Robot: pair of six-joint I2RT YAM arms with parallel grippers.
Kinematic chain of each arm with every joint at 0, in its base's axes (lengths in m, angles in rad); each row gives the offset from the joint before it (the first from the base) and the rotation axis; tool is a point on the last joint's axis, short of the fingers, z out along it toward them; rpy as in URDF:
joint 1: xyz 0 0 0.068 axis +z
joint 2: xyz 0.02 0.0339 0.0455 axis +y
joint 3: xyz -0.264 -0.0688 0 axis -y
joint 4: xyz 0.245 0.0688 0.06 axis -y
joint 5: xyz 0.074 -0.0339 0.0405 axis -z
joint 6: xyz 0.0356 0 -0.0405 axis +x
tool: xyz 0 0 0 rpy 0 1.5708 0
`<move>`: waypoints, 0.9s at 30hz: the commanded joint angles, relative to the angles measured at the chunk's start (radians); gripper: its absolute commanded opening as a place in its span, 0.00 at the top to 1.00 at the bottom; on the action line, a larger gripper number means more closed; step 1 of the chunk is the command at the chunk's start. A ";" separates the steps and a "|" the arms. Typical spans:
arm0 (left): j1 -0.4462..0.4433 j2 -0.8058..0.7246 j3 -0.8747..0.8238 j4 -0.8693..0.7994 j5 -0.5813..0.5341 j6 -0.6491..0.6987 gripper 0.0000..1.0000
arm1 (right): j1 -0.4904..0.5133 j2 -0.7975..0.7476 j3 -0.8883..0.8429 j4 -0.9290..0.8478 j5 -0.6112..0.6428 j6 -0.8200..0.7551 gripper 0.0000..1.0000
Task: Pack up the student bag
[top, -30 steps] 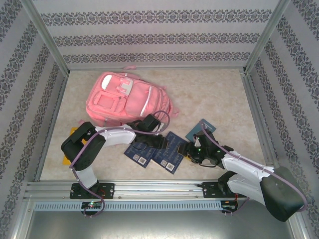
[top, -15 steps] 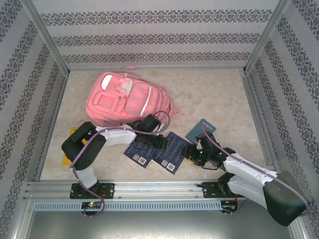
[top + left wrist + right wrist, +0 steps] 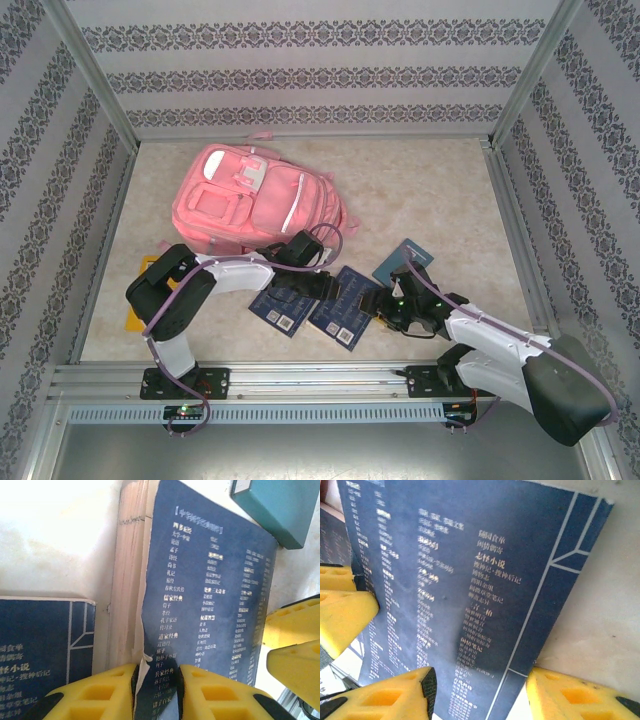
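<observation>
— So, where is the student bag (image 3: 255, 200)?

— Lying flat on the far left part of the table (image 3: 440, 190), front pockets up, white stripe showing. Both grippers are nearer the front edge, at the books.

— Which books?

— Two dark blue ones lie side by side, the left blue book (image 3: 283, 308) and the right blue book (image 3: 345, 312). A teal book (image 3: 403, 258) lies just beyond the right one's far corner. The left arm's forearm crosses between the bag and the blue pair.

— And the left gripper (image 3: 157, 682)?

— Partly closed. From the left wrist, its yellow fingers (image 3: 95, 695) stand close together with the cover of the right blue book between them, beside the edge where the pages show. The cover stands a little away from the page block there, and its edge has a small tear.

— The right gripper (image 3: 480, 680)?

— Partly open, at the other side of the same book. From the right wrist, one finger hangs over the cover with its printed columns. The other hangs over bare table past the book's edge. Whether either finger touches, I cannot tell.

— Anything else?

— An orange flat thing (image 3: 137, 300) by the left arm's elbow, partly hidden.
</observation>
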 commanded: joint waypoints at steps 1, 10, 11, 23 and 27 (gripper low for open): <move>-0.039 0.063 -0.025 0.063 0.067 -0.048 0.72 | 0.008 0.005 -0.001 0.082 0.009 0.013 0.48; -0.051 0.082 -0.034 0.085 0.068 -0.068 0.74 | -0.016 -0.160 -0.060 0.136 -0.015 0.137 0.47; -0.051 0.079 -0.032 0.076 0.061 -0.064 0.74 | -0.017 -0.200 -0.065 0.129 -0.015 0.151 0.46; -0.052 0.082 -0.048 0.094 0.091 -0.072 0.74 | -0.021 -0.298 -0.110 0.244 -0.017 0.231 0.45; -0.050 0.089 -0.060 0.126 0.110 -0.091 0.74 | -0.019 -0.274 -0.088 0.257 -0.005 0.211 0.45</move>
